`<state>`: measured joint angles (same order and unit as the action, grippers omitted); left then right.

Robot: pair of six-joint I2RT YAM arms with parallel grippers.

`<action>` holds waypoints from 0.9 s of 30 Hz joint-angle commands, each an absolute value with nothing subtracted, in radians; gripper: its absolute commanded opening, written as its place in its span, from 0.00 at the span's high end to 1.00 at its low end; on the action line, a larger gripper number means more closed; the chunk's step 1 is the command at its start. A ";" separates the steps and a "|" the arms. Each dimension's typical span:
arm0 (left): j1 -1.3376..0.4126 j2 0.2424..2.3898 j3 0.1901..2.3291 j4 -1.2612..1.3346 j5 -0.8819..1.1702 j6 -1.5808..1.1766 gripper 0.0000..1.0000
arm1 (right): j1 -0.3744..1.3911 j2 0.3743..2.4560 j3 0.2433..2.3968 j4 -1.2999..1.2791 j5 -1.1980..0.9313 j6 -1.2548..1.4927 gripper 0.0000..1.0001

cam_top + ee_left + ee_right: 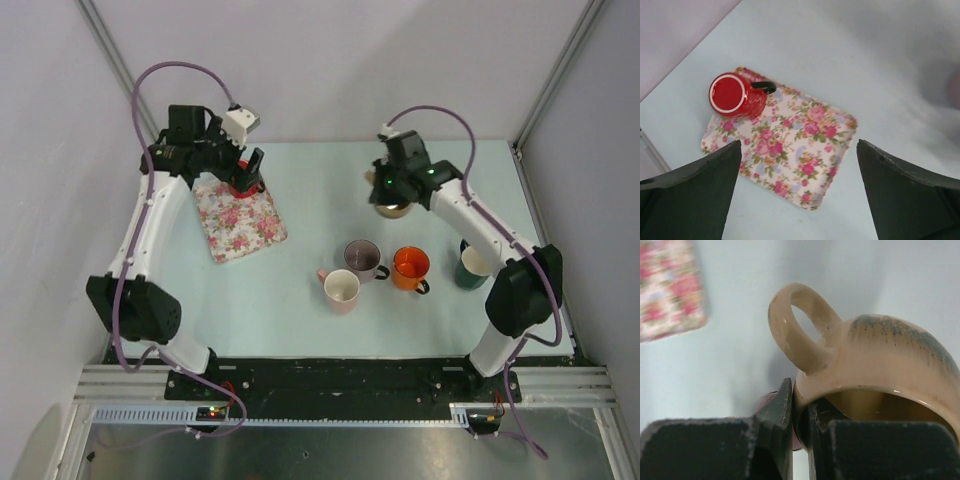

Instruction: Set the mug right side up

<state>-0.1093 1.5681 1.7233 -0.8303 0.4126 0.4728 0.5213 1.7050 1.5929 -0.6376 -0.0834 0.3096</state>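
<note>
- Two arms report differently. The right gripper (799, 400) is pinched onto the rim of the beige mug (880, 355), with one finger outside the wall beside the handle (790, 325) and the other inside the mouth.
- The left gripper (799, 142) is spread wide and holds nothing. It hangs above the floral tray (805, 130), where a red mug (732, 95) stands on the far corner. I cannot tell whether the disc facing up is that mug's mouth or its base.
- I take the beige mug as the task's mug. It is held in the air over the back right of the table (300, 320), behind the other mugs and well apart from the tray.
- From the wrist view its mouth faces the gripper, not the ceiling. It is not touching the table.
- My judgement of the step in hand: the grasp is made and the turn is not yet done.
- The next move calls for a wrist roll until the mouth faces up. The set-down should be on bare table, short of the cluster in front.
- A rim pinch is a narrow hold, so I would expect the mug to swing or slip if it is rolled fast.
- Four mugs stand mouth up near the middle: a pink mug (342, 288), a mauve mug (362, 257), an orange mug (410, 265) and a dark green mug (468, 268).
- The table surface is pale, matte and flat.
- Plain grey wall panels (330, 60) close the cell on three sides, held by metal frame posts (110, 50).
</note>
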 commanded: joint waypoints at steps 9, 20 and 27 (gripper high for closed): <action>-0.200 1.811 1.755 -0.812 0.069 1.091 0.01 | 0.194 1.887 1.597 -0.726 0.034 0.191 1.00; -0.220 2.070 1.874 -0.812 -0.116 1.499 0.03 | 0.151 2.015 1.589 -0.693 0.015 0.183 0.97; -0.228 2.172 1.943 -0.810 -0.140 1.631 0.02 | 0.137 1.986 1.559 -0.688 -0.050 0.207 0.52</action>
